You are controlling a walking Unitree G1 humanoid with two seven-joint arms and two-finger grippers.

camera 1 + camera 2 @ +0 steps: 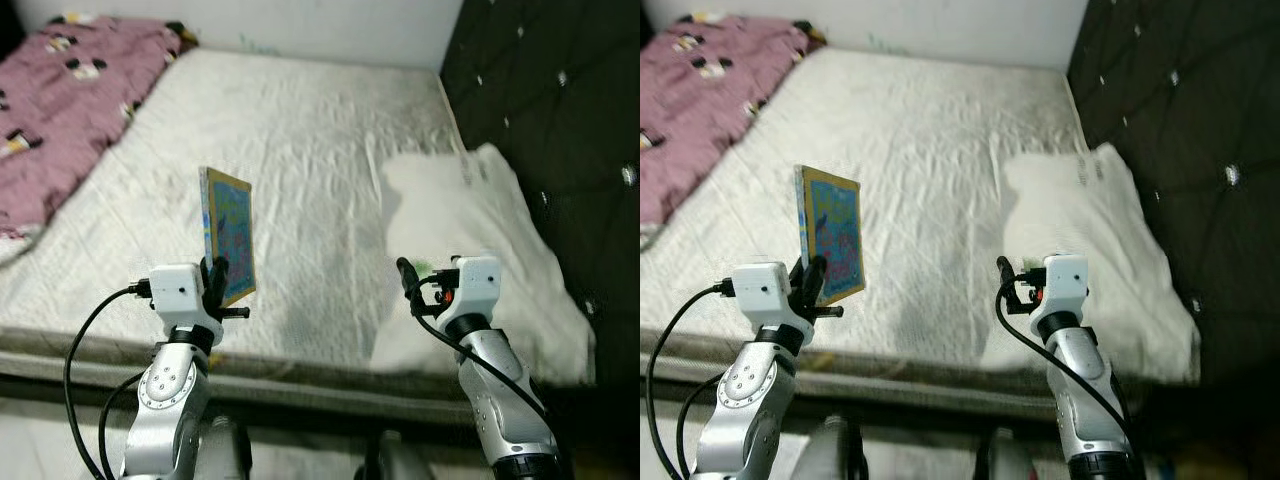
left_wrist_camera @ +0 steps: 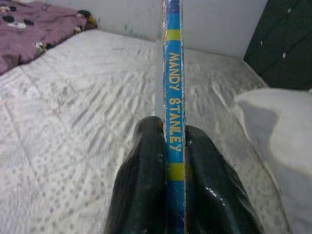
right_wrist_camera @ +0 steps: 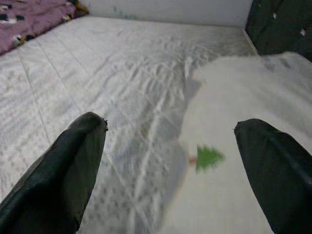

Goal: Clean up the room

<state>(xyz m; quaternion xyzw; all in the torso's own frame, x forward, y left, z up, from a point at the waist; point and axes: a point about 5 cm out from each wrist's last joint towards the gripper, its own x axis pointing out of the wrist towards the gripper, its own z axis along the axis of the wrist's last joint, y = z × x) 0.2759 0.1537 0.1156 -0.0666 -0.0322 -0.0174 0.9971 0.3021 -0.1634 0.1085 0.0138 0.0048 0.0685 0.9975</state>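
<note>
**One book in hand, bed otherwise bare of clutter**

One thin book (image 1: 228,234), held upright above the near edge of the bed (image 1: 300,150), left of centre. Left tool (image 2: 170,161) is clamped on its lower spine, one black finger flat on each cover. Likely light and stiff: a slim hardback with a glossy, colourful cover and blue spine, so probably slick under hard pads. Gripped low, it could pivot; a hold nearer mid-height would seem steadier.

Right tool (image 3: 170,161) hovers empty, fingers wide apart, over the near right of the bed.

Mattress: white, quilted, wrinkled, soft. White pillow (image 1: 470,260), plump, at right beside the dark tufted headboard (image 1: 560,120). Purple patterned blanket (image 1: 60,110), crumpled, far left.
</note>
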